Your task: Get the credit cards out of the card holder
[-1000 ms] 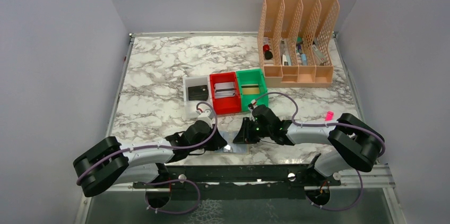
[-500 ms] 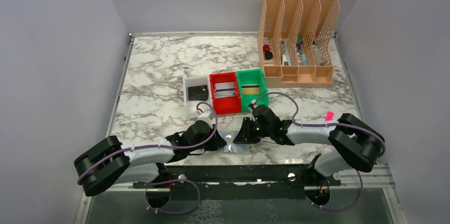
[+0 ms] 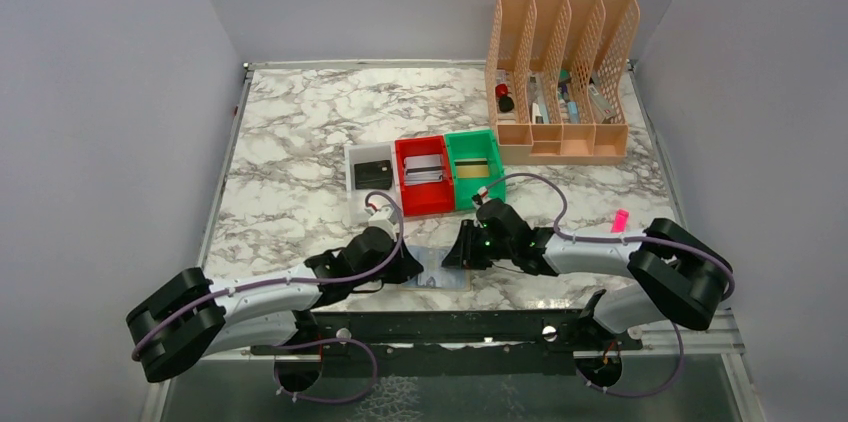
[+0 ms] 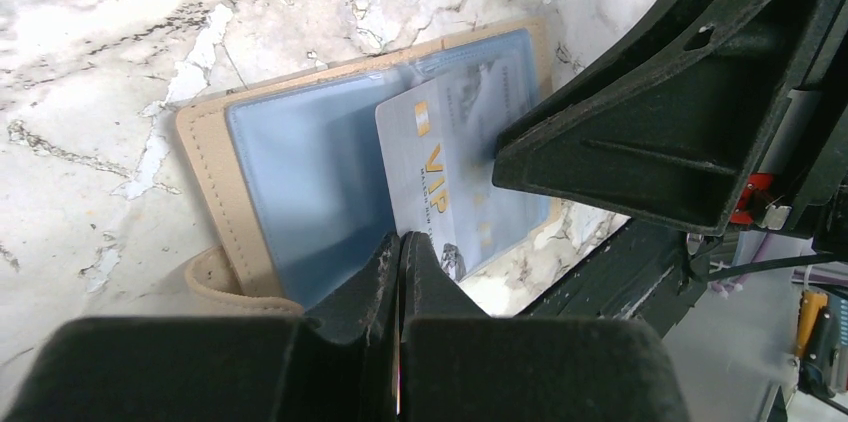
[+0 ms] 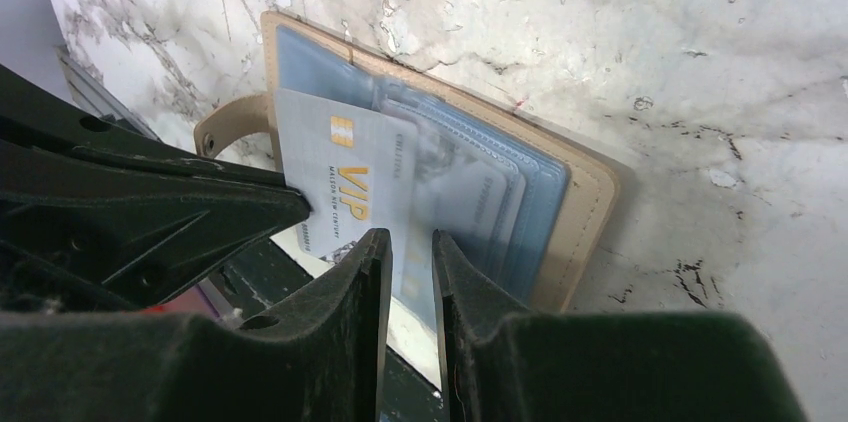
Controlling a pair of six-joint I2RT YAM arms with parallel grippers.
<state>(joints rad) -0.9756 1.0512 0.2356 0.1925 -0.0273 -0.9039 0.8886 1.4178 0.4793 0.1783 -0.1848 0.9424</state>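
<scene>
Silvery card (image 4: 447,167) part-way out of the open card holder (image 4: 210,167) — nipped by the left gripper (image 4: 400,242).
The card holder lies open, blue-grey inside up, at the near edge of the table (image 3: 300,142), about midway along it, between the two grippers. The left gripper's jaws are pressed together on the card's near edge. The right gripper (image 5: 409,242) rests over the holder's pocket side, jaws a slit apart — whether they pinch anything I cannot tell.

The left jaws pinch the near corner of a silver card (image 4: 450,167) marked VIP, half out of an open tan wallet (image 4: 300,172) on the marble table (image 4: 100,42). The right arm's black finger (image 4: 650,132) overlaps the card's far side.
</scene>
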